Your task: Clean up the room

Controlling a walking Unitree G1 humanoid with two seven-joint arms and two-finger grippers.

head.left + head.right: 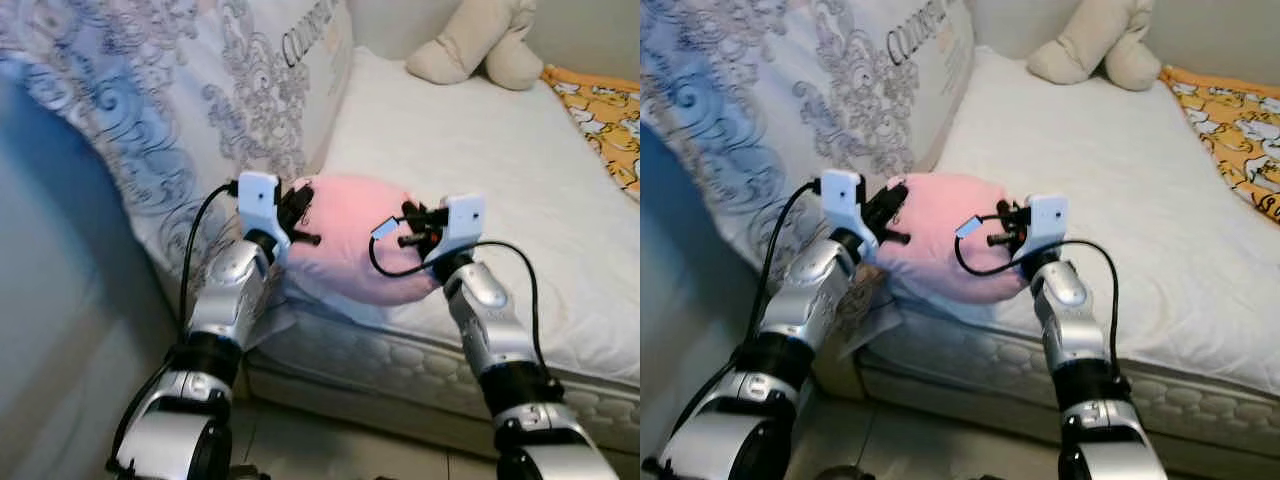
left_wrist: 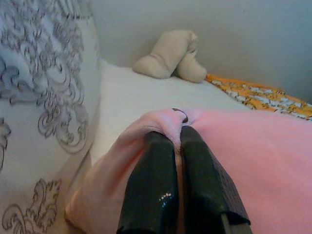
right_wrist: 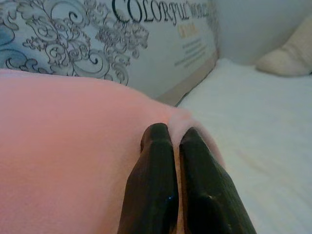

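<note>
You see a pink pillow (image 1: 355, 240) held up over the near corner of the white mattress (image 1: 480, 160), just beside a large patterned cushion (image 1: 190, 110) standing along the mattress's left side. The left gripper (image 2: 176, 146) is clamped on the pillow's left edge, fingers pinched together on a fold of fabric. The right gripper (image 3: 175, 139) is clamped likewise on its right edge. A beige plush toy (image 1: 475, 45) rests at the far end, near an orange patterned blanket (image 1: 605, 115).

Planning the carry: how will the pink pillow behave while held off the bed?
Probably soft and light: the pink pillow puckers where the left gripper and right gripper pinch its fabric. It may sag between them. Unlikely to roll or break.
</note>
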